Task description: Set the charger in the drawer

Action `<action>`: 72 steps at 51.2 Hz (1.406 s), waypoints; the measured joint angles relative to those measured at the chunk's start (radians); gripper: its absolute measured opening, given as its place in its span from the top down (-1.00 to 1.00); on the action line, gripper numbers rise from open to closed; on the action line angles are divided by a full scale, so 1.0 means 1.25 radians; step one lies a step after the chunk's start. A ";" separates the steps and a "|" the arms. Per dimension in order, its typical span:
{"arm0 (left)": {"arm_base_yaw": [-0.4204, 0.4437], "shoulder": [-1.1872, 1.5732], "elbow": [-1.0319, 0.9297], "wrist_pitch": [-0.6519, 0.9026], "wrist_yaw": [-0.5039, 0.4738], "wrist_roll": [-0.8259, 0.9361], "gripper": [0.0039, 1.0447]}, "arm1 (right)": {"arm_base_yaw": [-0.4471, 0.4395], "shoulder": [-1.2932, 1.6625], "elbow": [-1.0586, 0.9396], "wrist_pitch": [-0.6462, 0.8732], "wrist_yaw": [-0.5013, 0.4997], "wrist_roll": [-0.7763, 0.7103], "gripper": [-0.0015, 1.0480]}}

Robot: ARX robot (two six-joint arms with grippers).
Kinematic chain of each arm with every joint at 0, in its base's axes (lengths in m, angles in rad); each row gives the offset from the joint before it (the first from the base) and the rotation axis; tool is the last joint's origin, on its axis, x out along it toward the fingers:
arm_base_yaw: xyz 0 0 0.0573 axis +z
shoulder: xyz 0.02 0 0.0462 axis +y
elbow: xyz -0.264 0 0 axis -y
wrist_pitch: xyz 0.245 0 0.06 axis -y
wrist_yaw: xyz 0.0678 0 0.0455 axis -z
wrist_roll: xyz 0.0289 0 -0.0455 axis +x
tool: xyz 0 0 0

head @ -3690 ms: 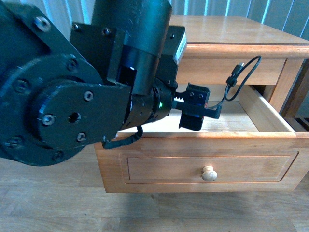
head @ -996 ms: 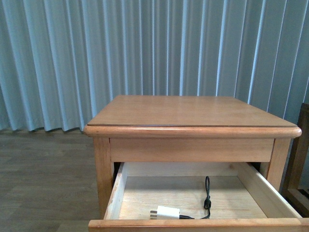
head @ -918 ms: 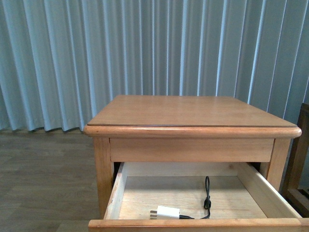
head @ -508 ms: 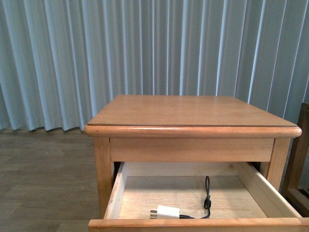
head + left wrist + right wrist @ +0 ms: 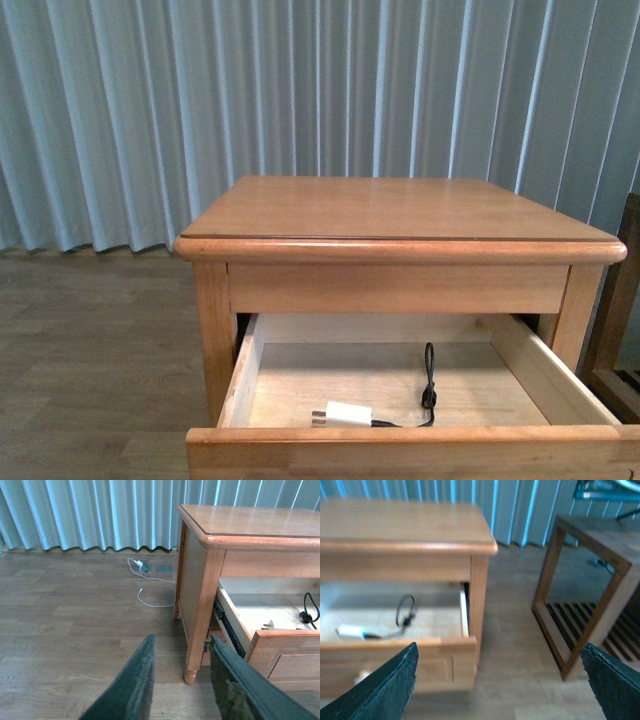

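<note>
Since the earlier frames the left arm has gone from the front view. The charger (image 5: pixel 348 412), which then dangled from its pincer above the drawer (image 5: pixel 400 437), now lies on the drawer's floor close to its front edge. Its black cable curls toward the drawer's back. The drawer stands pulled open. The left gripper (image 5: pixel 181 636) hangs clear of the drawer, off to one side, fingers spread and empty. The right gripper (image 5: pixel 499 647) is out in front of the drawer, also spread wide and holding nothing.

Left dark two-fingered gripper (image 5: pixel 181 647): jaws are held apart, empty.
Right dark two-fingered gripper (image 5: pixel 498 655): jaws are spread wide, empty.
</note>
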 joint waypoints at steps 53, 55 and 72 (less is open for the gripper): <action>0.000 0.000 0.000 0.000 0.000 0.001 -0.89 | 0.315 1.033 0.301 0.212 0.016 0.300 -0.85; 0.000 0.000 0.000 0.000 0.000 0.001 -0.89 | 0.315 1.054 0.311 0.221 0.031 0.309 -0.85; 0.000 0.000 0.000 0.000 0.000 0.001 -0.89 | 0.304 1.161 0.380 0.288 0.096 0.333 -0.85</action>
